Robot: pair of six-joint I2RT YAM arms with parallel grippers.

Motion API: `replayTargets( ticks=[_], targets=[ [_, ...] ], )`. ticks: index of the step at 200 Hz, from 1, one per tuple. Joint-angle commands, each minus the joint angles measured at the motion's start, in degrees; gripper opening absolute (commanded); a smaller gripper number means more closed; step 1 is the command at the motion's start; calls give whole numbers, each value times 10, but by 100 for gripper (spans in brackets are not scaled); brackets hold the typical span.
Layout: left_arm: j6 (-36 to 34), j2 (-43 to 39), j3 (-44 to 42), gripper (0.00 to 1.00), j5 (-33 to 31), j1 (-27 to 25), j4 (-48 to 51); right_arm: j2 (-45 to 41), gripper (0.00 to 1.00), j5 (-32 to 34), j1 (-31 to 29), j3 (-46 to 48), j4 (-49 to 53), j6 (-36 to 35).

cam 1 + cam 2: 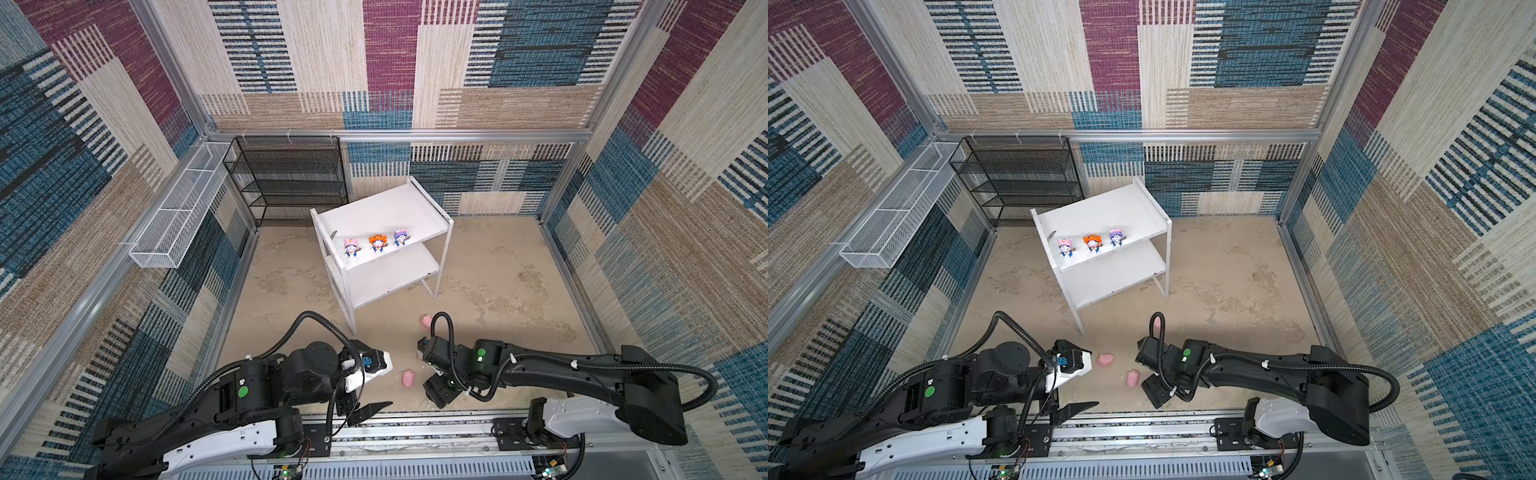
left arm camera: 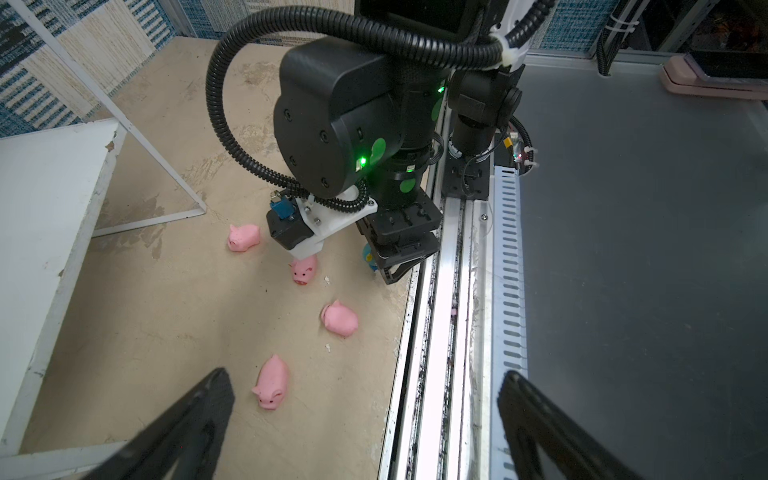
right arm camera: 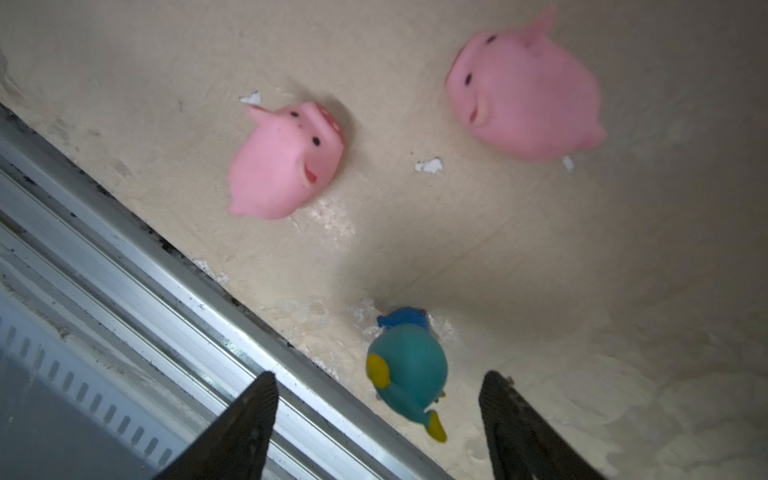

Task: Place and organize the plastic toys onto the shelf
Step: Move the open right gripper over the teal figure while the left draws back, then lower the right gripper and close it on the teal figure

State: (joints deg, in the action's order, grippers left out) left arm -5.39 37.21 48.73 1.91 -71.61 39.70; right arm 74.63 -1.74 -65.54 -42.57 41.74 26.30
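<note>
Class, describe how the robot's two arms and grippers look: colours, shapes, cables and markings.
The left arm and right arm are black, jointed segments with white shells near their bases, round green stickers and ribbed black cable hoses fastened by white ties. The left gripper and right gripper each have two dark, tapering fingers.

You see four pink pigs (image 2: 340,318) lying apart on the surface (image 2: 166,332) beside the shelf (image 2: 45,199), with your left tool (image 2: 365,374) spread wide.

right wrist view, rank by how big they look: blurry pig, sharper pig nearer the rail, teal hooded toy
1. blurry pig
2. sharper pig
3. teal hooded toy
The gap between the pigs may be only camera nearness.
</note>
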Motion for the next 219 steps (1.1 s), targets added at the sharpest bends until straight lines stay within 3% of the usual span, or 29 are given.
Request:
replayTargets(
  ticks=[1,61,219],
  targets=[
    [12,3,0,99,3,0,0,-5,74,-8,0,4,-28,8],
    [13,7,-1,99,-1,0,0,-8,61,-44,-1,17,-33,8],
    [11,9,-3,99,-2,0,0,-8,41,0,-5,34,-62,22]
  ],
)
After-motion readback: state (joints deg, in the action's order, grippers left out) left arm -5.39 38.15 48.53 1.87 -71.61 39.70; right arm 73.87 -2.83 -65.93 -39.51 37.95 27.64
